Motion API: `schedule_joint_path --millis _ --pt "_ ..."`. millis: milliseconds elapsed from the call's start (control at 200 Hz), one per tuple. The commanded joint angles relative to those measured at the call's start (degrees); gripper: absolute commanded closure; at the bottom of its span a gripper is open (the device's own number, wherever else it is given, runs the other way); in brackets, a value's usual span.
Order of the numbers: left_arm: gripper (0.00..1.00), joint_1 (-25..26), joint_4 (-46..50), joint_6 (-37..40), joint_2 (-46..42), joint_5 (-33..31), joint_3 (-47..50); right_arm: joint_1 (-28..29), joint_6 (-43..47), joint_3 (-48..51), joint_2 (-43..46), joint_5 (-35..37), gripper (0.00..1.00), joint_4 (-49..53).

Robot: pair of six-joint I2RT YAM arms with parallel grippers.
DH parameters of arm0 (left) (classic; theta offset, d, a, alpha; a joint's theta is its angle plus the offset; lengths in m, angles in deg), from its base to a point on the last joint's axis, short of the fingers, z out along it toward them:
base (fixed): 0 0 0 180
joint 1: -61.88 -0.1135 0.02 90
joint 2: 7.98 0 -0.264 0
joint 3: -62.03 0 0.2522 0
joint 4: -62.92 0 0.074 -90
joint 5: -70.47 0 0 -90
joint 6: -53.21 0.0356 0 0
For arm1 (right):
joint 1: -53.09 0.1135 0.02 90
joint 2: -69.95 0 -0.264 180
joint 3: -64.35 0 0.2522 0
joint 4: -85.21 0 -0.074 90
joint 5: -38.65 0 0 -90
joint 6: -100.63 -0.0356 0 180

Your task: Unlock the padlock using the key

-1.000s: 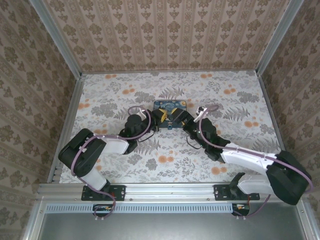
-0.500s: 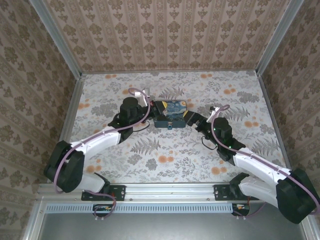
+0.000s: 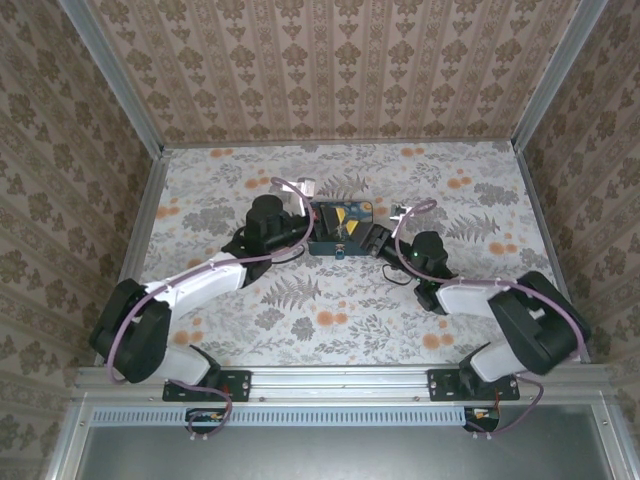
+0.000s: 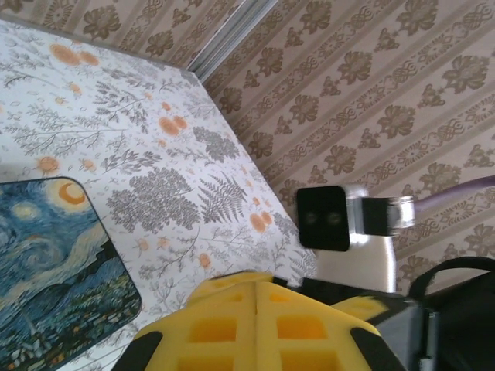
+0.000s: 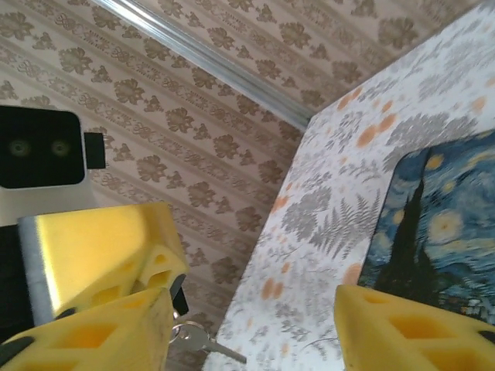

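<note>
Above the starry box [image 3: 338,238], your two hands faced each other.
Your left hand [image 4: 255,284] was pressed closed, yellow fingers flush. A key [image 5: 203,344] on its ring showed just under its tips, but you could not tell whether it was pinched. Your right hand [image 5: 255,309] stood half open. The padlock [image 3: 340,252], tiny and dark, sat at the box's near edge on the flowered worktop [image 3: 450,190].

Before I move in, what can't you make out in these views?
Padlock: top view, a dark speck on the front of the box, shackle too small to read.
Key: right wrist view, partly hidden behind a finger of the right gripper, holder unclear.
Left gripper: left wrist view, shut, anything pinched hidden between its fingers.
</note>
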Motion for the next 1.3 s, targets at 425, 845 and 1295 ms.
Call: schedule_joint_path --millis 425,845,1295 --pt "1.0 -0.67 -14.66 -7.58 2.94 -2.71 3.67 1.48 -2.94 -3.92 -2.35 -1.76 0.56 -10.04" --pt "1.0 -1.25 -22.24 -13.28 6.0 -3.24 4.69 3.06 -3.37 -5.98 -4.86 -1.67 0.67 -10.06" --pt "1.0 -0.99 -27.56 -17.23 8.15 -3.59 5.38 3.5 -4.07 -6.53 -6.33 0.08 0.74 -9.97"
